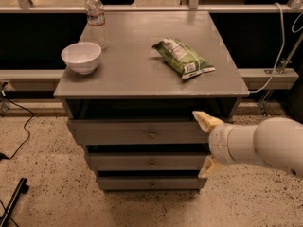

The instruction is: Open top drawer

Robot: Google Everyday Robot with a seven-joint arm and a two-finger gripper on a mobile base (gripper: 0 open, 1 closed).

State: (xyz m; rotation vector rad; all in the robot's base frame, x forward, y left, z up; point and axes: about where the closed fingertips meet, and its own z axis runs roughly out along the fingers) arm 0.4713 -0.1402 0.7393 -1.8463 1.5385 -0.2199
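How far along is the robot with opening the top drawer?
Nothing looks done yet: the top drawer sits in under the tabletop. In hand: the gripper hovers open at the drawer's right end, off to the side of the knob. Left: reaching the knob, gripping it and pulling.

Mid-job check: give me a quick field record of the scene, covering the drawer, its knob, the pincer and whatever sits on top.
top drawer: widest of three grey fronts; does not look pulled out
knob: centre of that front, nothing touching it
pincer: open, fingers one above the other, at the drawer's right end, right of the knob
cabinet top: white bowl front left, water bottle behind it, green snack bag right of centre
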